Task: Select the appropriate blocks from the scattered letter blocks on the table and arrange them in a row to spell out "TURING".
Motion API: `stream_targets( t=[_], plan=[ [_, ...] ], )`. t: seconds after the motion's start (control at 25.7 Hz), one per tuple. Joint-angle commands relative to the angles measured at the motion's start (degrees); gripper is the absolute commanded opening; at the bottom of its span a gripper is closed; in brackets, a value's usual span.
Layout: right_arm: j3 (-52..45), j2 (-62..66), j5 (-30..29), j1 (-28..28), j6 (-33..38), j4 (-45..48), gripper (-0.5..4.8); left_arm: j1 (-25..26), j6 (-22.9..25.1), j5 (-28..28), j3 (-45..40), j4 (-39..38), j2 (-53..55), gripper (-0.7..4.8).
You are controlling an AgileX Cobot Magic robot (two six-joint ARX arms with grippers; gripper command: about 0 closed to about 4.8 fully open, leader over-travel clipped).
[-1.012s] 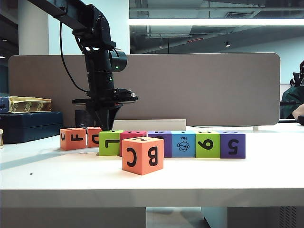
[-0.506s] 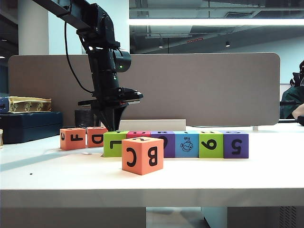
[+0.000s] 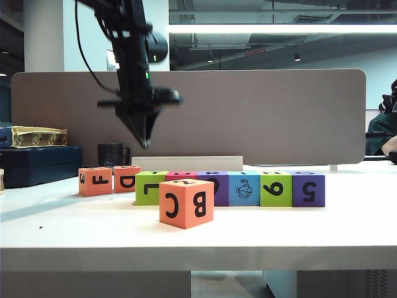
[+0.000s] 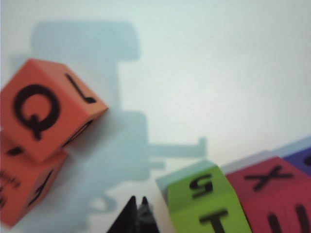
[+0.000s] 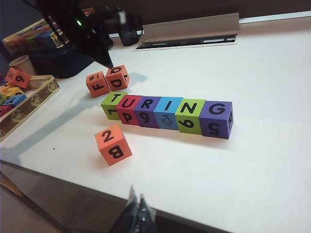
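Six letter blocks stand in a tight row on the white table (image 3: 260,233), spelling TURING in the right wrist view: lime green (image 5: 112,103), magenta (image 5: 129,109), purple (image 5: 147,110), blue with a fish (image 5: 166,112), lime green (image 5: 189,115), purple (image 5: 216,119). My left gripper (image 3: 145,144) hangs shut and empty, high above the table behind the row's left end (image 3: 151,188). Its wrist view shows the closed tips (image 4: 137,200) above bare table, between the orange cubes (image 4: 46,109) and the lime green block (image 4: 209,201). My right gripper (image 5: 136,194) is shut and empty over the table's front edge.
An orange "B C" cube (image 3: 186,203) stands in front of the row. Orange "F" (image 3: 95,180) and "D" (image 3: 126,179) cubes sit left of it. A grey partition (image 3: 248,115), a black cup (image 3: 111,154), a dark box (image 3: 37,164) and a tray of blocks (image 5: 24,104) border the area.
The left gripper nudged the row's left end rightward, closing the gaps, then rose from table level to well above the blocks. The right arm stayed still.
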Motion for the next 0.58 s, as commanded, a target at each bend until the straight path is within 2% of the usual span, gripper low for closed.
stream_targets(
  t=[0.04, 0.58],
  plan=[
    [0.2, -0.5, 0.1, 0.0, -0.2, 0.7, -0.01, -1.3, -0.6, 0.6, 1.8, -4.5, -2.0, -0.06],
    [0.2, -0.5, 0.0, 0.0, -0.2, 0.7, -0.01, -8.9, 1.9, 4.5, 1.8, -4.7, -13.2, -0.06]
  ],
)
